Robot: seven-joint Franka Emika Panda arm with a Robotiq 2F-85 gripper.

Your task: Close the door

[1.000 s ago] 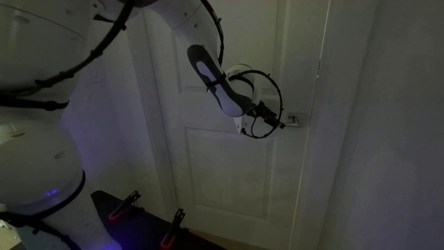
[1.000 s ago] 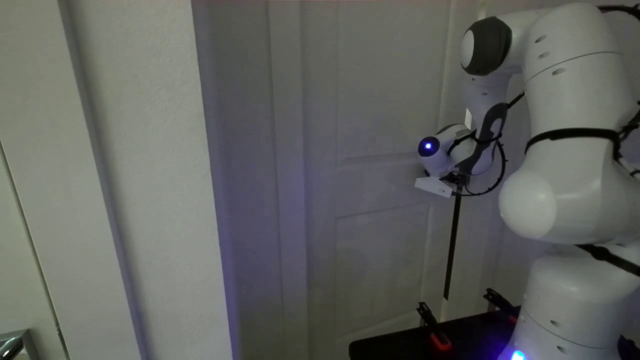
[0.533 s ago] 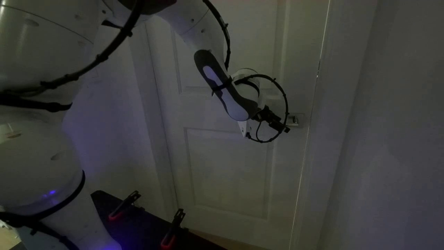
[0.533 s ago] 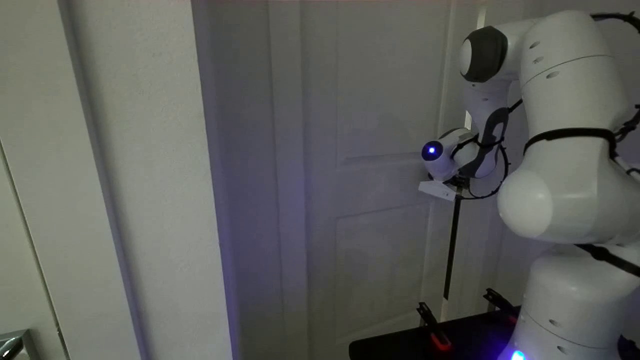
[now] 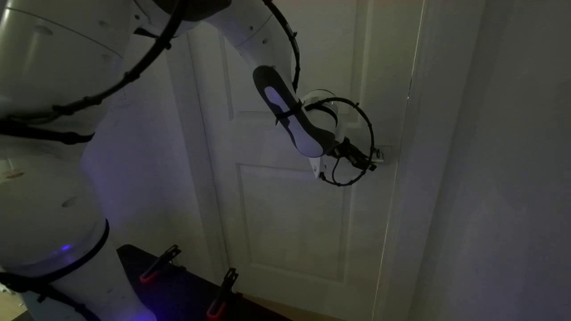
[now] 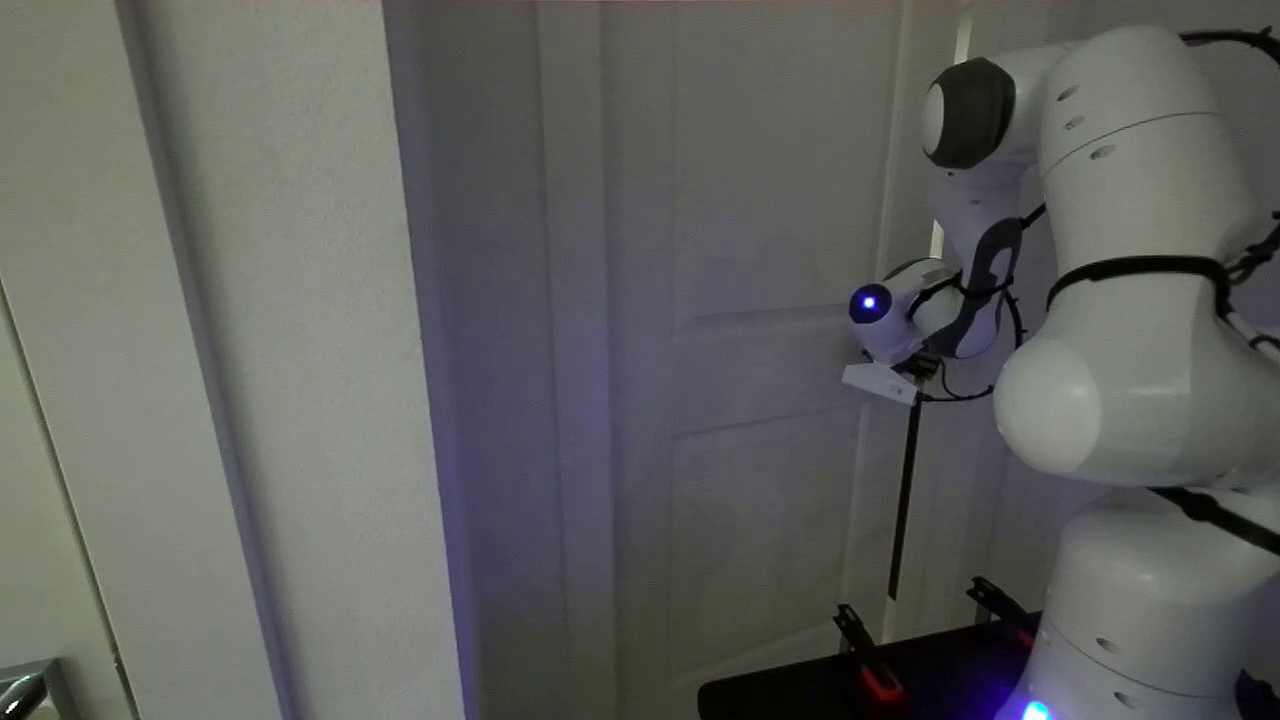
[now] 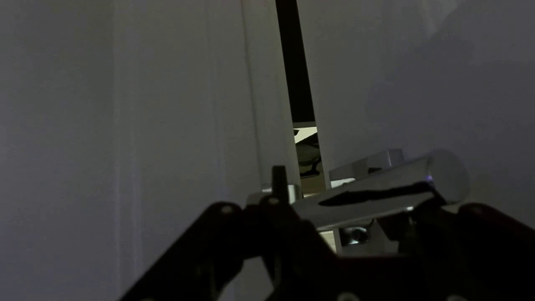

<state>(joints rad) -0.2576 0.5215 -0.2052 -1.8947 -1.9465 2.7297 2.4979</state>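
Observation:
The white panelled door [image 5: 294, 223] stands nearly in its frame, also seen in an exterior view [image 6: 765, 540]. In the wrist view a narrow gap [image 7: 297, 71] runs between the door [image 7: 418, 83], on the right, and the frame [image 7: 188, 104], on the left. The silver lever handle [image 7: 388, 179] lies across the space between my fingers; it also shows in an exterior view [image 5: 378, 156], partly covered. My gripper [image 7: 342, 207] is open at the lever; the left finger [image 7: 279, 182] shows beside the lever's end. The right fingertip is dark and partly hidden. Contact cannot be told.
A silver plate [image 7: 294, 192] sits on the frame edge in the wrist view. A black table [image 5: 178, 290] with clamps [image 5: 223, 294] stands below the arm. White walls [image 5: 513, 156] stand to the side. Another silver handle [image 6: 30, 690] is at a corner.
In an exterior view the arm and gripper have moved right and slightly down, covering more of the lever. The door shows no visible movement.

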